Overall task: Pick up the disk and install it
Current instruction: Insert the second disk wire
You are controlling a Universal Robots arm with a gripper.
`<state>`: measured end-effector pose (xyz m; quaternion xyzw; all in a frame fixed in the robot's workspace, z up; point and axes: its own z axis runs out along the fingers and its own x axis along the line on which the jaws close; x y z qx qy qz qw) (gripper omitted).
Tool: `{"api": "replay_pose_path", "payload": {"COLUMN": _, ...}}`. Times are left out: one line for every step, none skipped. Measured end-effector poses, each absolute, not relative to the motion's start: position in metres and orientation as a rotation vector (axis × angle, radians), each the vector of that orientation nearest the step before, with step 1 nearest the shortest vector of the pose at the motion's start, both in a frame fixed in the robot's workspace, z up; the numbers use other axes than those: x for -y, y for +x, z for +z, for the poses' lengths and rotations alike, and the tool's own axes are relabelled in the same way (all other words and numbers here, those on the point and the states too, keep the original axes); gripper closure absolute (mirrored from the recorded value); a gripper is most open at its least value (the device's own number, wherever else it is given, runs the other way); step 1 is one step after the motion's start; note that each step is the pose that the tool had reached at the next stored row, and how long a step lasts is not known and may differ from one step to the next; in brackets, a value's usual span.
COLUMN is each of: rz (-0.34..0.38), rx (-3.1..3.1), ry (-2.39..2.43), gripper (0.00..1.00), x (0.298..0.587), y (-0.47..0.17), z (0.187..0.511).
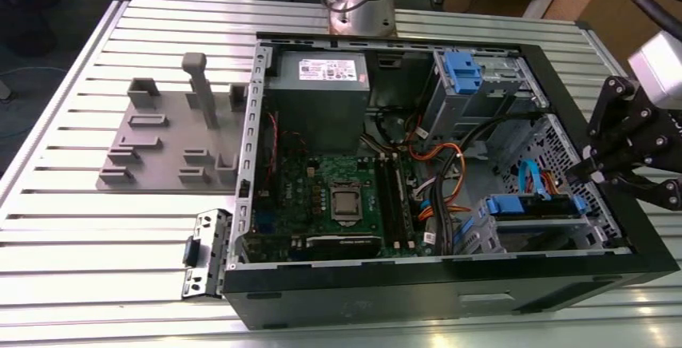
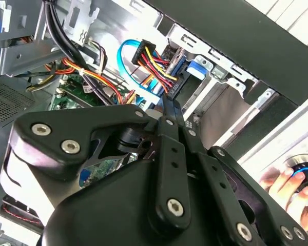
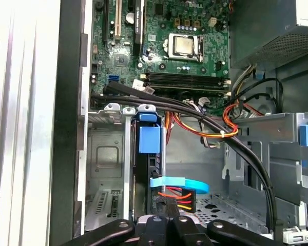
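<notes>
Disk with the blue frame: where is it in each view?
Exterior view: disk sits in the drive bay, toward the exterior view's right.
Second wrist view: disk in the bay, behind the red-yellow plug.
First wrist view: disk edge-on, next to the case wall.
Shared landmark: blue cable at the disk.

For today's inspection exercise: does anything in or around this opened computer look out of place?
A silver-grey bracket lies on the table at the case's corner, seemingly detached. Nothing else stands out.

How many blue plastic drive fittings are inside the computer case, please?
2: a blue clip on the cage by the grey box, and the frame around the disk in another bay. More may be hidden.
</notes>
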<state>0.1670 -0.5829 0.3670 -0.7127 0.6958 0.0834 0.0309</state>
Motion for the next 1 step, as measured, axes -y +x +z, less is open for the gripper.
{"api": "replay_pose_path", "payload": {"rz": 0.257, "rx": -2.144, "ry": -2.196, "gripper": 0.90, "x": 0.5829, "y": 0.1670, "z": 0.3670}}
